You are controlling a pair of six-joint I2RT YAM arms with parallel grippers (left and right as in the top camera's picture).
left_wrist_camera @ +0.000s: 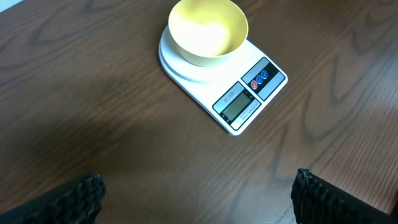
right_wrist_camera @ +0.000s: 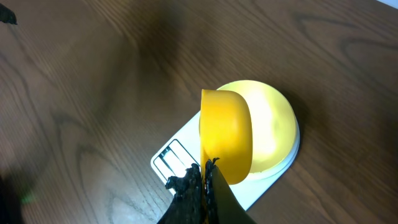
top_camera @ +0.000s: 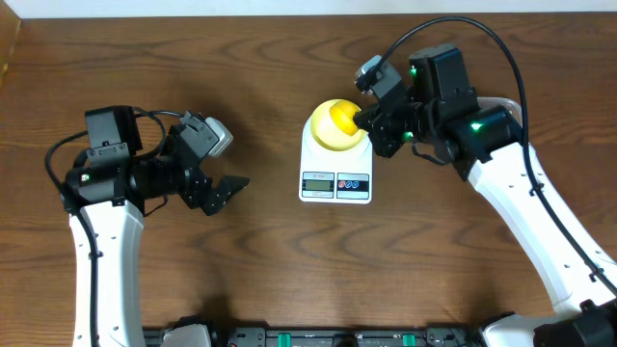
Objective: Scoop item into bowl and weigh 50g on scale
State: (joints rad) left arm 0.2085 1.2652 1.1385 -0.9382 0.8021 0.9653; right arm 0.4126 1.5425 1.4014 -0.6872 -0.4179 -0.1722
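Observation:
The white scale point(top_camera: 335, 178) stands mid-table with the pale yellow bowl point(top_camera: 326, 131) on its platform. In the left wrist view the bowl point(left_wrist_camera: 208, 31) on the scale point(left_wrist_camera: 249, 93) looks empty. No beans show in any view. My right gripper point(top_camera: 371, 123) is shut on the handle of a bright yellow scoop point(top_camera: 344, 117), whose head hangs over the bowl's right side. In the right wrist view the gripper point(right_wrist_camera: 205, 180) holds the scoop point(right_wrist_camera: 227, 134) above the bowl point(right_wrist_camera: 273, 121) and scale point(right_wrist_camera: 177, 158). My left gripper point(top_camera: 227, 188) is open and empty, left of the scale; it also shows in the left wrist view point(left_wrist_camera: 199, 199).
Bare brown wooden tabletop point(top_camera: 260, 270) surrounds the scale. The two arm bases sit at the near table edge. A pale tub is partly in view behind the right arm.

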